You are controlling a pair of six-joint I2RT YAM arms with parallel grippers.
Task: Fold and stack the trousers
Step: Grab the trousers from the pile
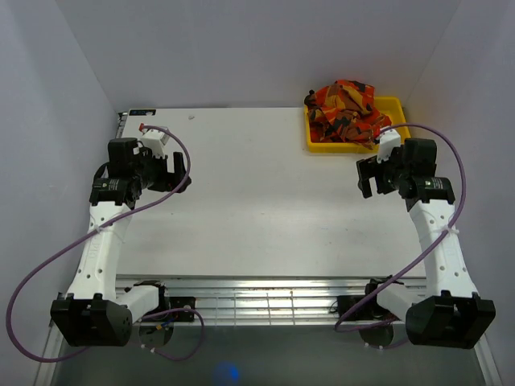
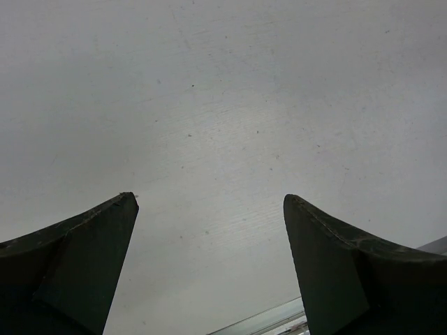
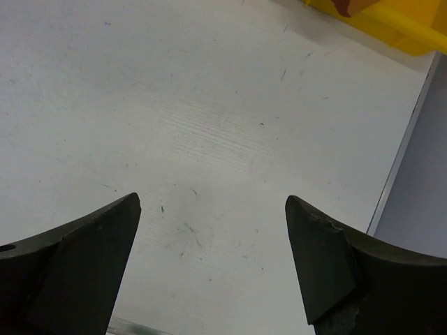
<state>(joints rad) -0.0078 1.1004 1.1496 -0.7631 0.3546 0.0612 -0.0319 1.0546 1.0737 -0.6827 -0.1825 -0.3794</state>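
The trousers [image 1: 346, 110], in orange, red, yellow and black camouflage print, lie crumpled in a heap in the yellow tray [image 1: 396, 108] at the back right of the table. My right gripper [image 1: 371, 177] is open and empty, just in front of the right half of the tray. In the right wrist view its gripper [image 3: 213, 202] hangs over bare table, with a corner of the tray [image 3: 391, 24] at the top right. My left gripper [image 1: 179, 171] is open and empty over the left side of the table, far from the trousers; the left wrist view [image 2: 209, 199] shows only bare table.
The white table [image 1: 257, 201] is walled by grey panels at the back and sides. A metal rail [image 1: 257, 301] runs along the near edge between the arm bases. Purple cables loop from both arms.
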